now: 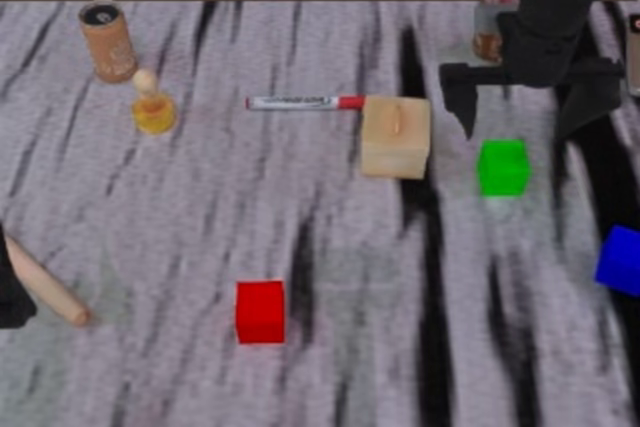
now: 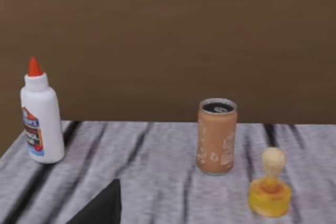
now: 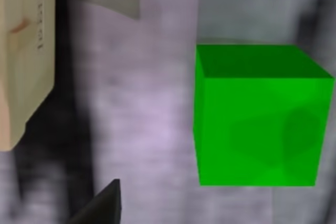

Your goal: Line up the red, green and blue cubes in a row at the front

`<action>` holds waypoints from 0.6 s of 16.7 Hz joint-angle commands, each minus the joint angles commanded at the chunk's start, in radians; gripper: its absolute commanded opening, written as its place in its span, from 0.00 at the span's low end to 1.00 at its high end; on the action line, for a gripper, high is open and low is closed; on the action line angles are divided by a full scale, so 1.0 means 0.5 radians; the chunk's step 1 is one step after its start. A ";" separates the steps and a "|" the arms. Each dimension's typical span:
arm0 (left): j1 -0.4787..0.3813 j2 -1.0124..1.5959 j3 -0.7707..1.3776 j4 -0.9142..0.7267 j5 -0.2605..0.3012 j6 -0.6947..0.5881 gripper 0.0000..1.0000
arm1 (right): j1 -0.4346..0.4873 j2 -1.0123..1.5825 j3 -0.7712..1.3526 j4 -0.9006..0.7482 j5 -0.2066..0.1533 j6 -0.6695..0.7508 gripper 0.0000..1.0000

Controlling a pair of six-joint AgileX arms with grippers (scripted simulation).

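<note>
The green cube [image 1: 502, 167] lies right of the middle of the table and fills much of the right wrist view [image 3: 260, 116]. My right gripper [image 1: 522, 112] hangs just behind and above it, open, with nothing between its fingers; one dark fingertip [image 3: 107, 205] shows beside the cube. At the front, left of centre, sits the red cube [image 1: 260, 312]. The blue cube [image 1: 620, 260] is at the right edge, partly cut off. My left gripper [image 1: 10, 297] is parked at the left edge, open, one fingertip [image 2: 102, 208] in its wrist view.
A tan wooden block [image 1: 397, 137] stands just left of the green cube, with a red-capped marker [image 1: 305, 102] beside it. A brown can [image 1: 107, 40] and a yellow knobbed piece [image 1: 153, 105] are at the back left. A wooden rod [image 1: 45, 290] lies by the left gripper. A glue bottle [image 2: 41, 119] stands at the table's edge.
</note>
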 joint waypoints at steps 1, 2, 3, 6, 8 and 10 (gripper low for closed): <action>0.000 0.000 0.000 0.000 0.000 0.000 1.00 | 0.000 0.000 0.000 0.000 0.000 0.000 1.00; 0.000 0.000 0.000 0.000 0.000 0.000 1.00 | 0.000 0.000 0.000 0.000 0.000 0.000 1.00; 0.000 0.000 0.000 0.000 0.000 0.000 1.00 | -0.012 -0.002 -0.005 0.004 0.000 -0.002 1.00; 0.000 0.000 0.000 0.000 0.000 0.000 1.00 | -0.005 0.020 -0.073 0.085 0.000 -0.005 1.00; 0.000 0.000 0.000 0.000 0.000 0.000 1.00 | -0.003 0.059 -0.174 0.235 0.001 -0.003 1.00; 0.000 0.000 0.000 0.000 0.000 0.000 1.00 | -0.001 0.103 -0.284 0.403 0.001 0.000 1.00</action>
